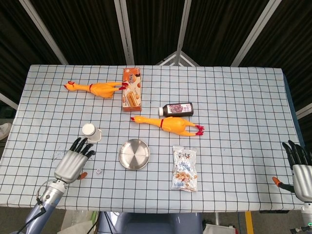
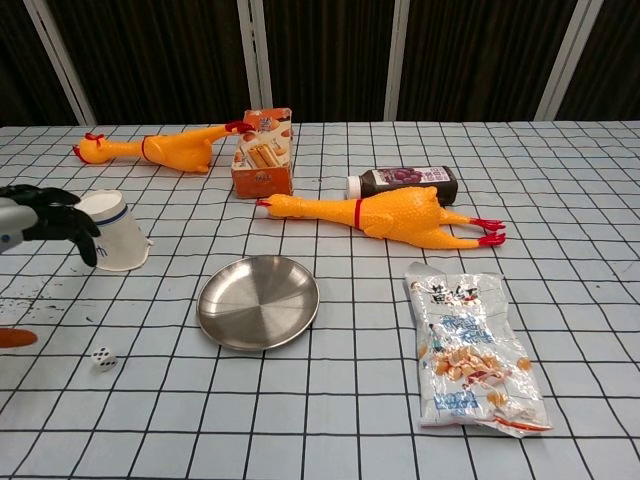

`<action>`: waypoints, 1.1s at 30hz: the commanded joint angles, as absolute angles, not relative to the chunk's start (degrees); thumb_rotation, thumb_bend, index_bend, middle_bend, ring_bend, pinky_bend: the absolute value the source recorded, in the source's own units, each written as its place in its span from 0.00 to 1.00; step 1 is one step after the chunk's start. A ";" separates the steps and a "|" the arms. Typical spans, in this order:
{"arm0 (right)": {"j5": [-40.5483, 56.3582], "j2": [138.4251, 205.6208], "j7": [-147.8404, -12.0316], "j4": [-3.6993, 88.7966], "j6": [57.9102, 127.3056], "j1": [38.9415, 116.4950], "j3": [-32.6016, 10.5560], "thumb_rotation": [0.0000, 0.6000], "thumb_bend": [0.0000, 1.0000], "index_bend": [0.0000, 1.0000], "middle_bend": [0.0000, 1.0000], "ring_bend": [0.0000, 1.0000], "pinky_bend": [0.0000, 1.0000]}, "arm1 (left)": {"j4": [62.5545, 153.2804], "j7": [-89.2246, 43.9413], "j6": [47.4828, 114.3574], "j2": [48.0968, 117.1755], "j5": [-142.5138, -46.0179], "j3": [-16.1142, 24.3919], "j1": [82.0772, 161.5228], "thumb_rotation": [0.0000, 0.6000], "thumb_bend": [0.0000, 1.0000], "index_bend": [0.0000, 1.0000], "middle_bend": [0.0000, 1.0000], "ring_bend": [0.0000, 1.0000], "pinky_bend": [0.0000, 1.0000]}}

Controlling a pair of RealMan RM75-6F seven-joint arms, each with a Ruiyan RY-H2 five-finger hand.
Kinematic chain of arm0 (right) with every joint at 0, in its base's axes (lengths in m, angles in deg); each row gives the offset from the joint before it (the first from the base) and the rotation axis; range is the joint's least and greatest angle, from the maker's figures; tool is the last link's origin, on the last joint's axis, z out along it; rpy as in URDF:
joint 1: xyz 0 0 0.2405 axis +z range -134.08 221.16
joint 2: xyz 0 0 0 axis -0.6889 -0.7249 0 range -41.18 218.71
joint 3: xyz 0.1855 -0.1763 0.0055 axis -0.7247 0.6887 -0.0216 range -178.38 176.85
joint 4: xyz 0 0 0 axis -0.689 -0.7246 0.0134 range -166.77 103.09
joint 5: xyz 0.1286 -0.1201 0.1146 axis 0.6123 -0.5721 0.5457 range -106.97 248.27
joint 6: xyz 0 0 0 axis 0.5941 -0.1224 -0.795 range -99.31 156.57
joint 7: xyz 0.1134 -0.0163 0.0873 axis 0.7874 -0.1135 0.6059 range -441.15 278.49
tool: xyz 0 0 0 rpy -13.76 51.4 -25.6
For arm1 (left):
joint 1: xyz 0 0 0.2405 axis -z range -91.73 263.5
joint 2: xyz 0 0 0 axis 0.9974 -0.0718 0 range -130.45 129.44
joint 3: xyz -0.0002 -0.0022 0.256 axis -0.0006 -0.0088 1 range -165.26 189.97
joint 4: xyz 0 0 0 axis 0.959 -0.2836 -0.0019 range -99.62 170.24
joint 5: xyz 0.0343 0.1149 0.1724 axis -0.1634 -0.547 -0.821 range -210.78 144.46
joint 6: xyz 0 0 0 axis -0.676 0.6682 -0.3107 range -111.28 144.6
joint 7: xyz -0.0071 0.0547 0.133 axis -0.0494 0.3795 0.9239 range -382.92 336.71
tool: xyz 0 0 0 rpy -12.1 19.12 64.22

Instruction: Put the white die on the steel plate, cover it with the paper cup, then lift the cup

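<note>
Head view has the left hand (image 1: 73,164) hovering empty with fingers (image 1: 84,145) spread just left of the small white die (image 1: 99,171), which sits on the table left of the round steel plate (image 1: 134,154), so I'd move right to the die while lowering and pinch lightly, since that tiny cube probably skitters.
</note>
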State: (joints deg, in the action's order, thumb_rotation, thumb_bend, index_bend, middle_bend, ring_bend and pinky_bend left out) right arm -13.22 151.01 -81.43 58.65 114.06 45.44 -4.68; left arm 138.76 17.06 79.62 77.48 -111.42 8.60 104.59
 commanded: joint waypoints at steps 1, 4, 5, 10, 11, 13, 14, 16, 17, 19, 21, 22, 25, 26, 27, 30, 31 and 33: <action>-13.15 151.01 -81.39 58.64 114.08 45.40 -4.70 1.00 0.12 0.06 0.05 0.05 0.00 | 139.49 21.89 77.02 80.58 -106.41 8.52 106.90 1.00 0.24 0.32 0.13 0.00 0.00; -13.00 151.02 -81.34 58.62 113.95 45.41 -4.72 1.00 0.12 0.06 0.05 0.05 0.00 | 139.07 23.63 76.66 81.67 -104.53 8.94 107.56 1.00 0.24 0.33 0.13 0.00 0.00; -12.91 151.01 -81.37 58.67 113.84 45.41 -4.69 1.00 0.12 0.06 0.05 0.05 0.00 | 138.87 23.63 76.41 82.10 -103.98 9.11 107.82 1.00 0.24 0.34 0.13 0.00 0.00; -12.67 150.96 -81.44 58.89 113.80 45.38 -4.78 1.00 0.12 0.06 0.05 0.05 0.00 | 138.11 22.98 75.70 82.95 -103.08 9.95 108.70 1.00 0.32 0.39 0.13 0.00 0.00; -12.67 150.95 -81.43 58.91 113.84 45.36 -4.80 1.00 0.12 0.06 0.05 0.05 0.00 | 137.93 22.98 75.83 83.03 -103.10 10.01 108.81 1.00 0.32 0.40 0.12 0.00 0.00; -12.61 150.96 -81.48 58.99 113.88 45.32 -4.81 1.00 0.12 0.06 0.05 0.05 0.00 | 137.42 22.93 76.27 83.20 -103.16 10.22 109.06 1.00 0.32 0.41 0.12 0.00 0.00; -12.59 150.97 -81.46 58.97 113.85 45.34 -4.82 1.00 0.12 0.06 0.05 0.05 0.00 | 137.31 22.87 76.38 83.22 -103.11 10.28 109.14 1.00 0.32 0.41 0.12 0.00 0.00; -12.51 150.97 -81.45 58.96 113.72 45.37 -4.83 1.00 0.12 0.06 0.05 0.05 0.00 | 137.05 22.70 76.60 83.16 -102.84 10.39 109.31 1.00 0.32 0.42 0.12 0.00 0.00; -12.47 151.00 -81.54 58.95 113.68 45.37 -4.83 1.00 0.12 0.06 0.05 0.05 0.00 | 136.93 22.52 76.68 83.10 -102.64 10.43 109.42 1.00 0.32 0.43 0.13 0.00 0.00; -12.45 151.01 -81.70 59.01 113.59 45.43 -4.84 1.00 0.12 0.06 0.05 0.05 0.00 | 136.78 22.15 76.76 82.96 -102.38 10.50 109.62 1.00 0.32 0.43 0.13 0.00 0.00; -12.47 151.01 -81.83 59.09 113.59 45.45 -4.84 1.00 0.12 0.06 0.05 0.05 0.00 | 136.55 21.69 76.95 82.85 -102.31 10.57 109.78 1.00 0.32 0.44 0.13 0.00 0.00; -12.47 151.03 -81.93 59.11 113.60 45.44 -4.83 1.00 0.12 0.06 0.05 0.05 0.00 | 136.31 21.52 76.99 82.77 -102.25 10.66 109.90 1.00 0.32 0.44 0.13 0.00 0.00; -12.34 151.02 -82.17 59.32 113.52 45.38 -4.76 1.00 0.12 0.06 0.05 0.05 0.00 | 135.83 21.28 76.92 82.58 -101.65 10.87 110.16 1.00 0.32 0.44 0.13 0.00 0.00; -12.20 150.99 -82.29 59.36 113.38 45.40 -4.75 1.00 0.12 0.06 0.05 0.05 0.00 | 135.61 21.20 76.86 82.53 -101.31 10.93 110.29 1.00 0.32 0.44 0.13 0.00 0.00; -12.06 151.05 -82.35 59.33 113.20 45.48 -4.80 1.00 0.12 0.06 0.05 0.05 0.00 | 135.46 21.15 76.79 82.49 -101.06 10.98 110.37 1.00 0.32 0.44 0.13 0.00 0.00; -11.89 151.14 -82.48 59.29 113.02 45.55 -4.85 1.00 0.12 0.06 0.05 0.05 0.00 | 134.82 20.90 76.51 82.47 -100.34 11.26 110.73 1.00 0.32 0.44 0.13 0.00 0.00; -11.88 151.14 -82.48 59.30 113.01 45.54 -4.84 1.00 0.12 0.06 0.05 0.05 0.00 | 134.65 20.85 76.50 82.53 -100.27 11.33 110.82 1.00 0.32 0.44 0.13 0.00 0.00; -11.81 151.14 -82.44 59.28 112.92 45.55 -4.83 1.00 0.12 0.06 0.05 0.05 0.00 | 134.14 20.65 76.47 82.78 -100.16 11.48 111.04 1.00 0.32 0.43 0.13 0.00 0.00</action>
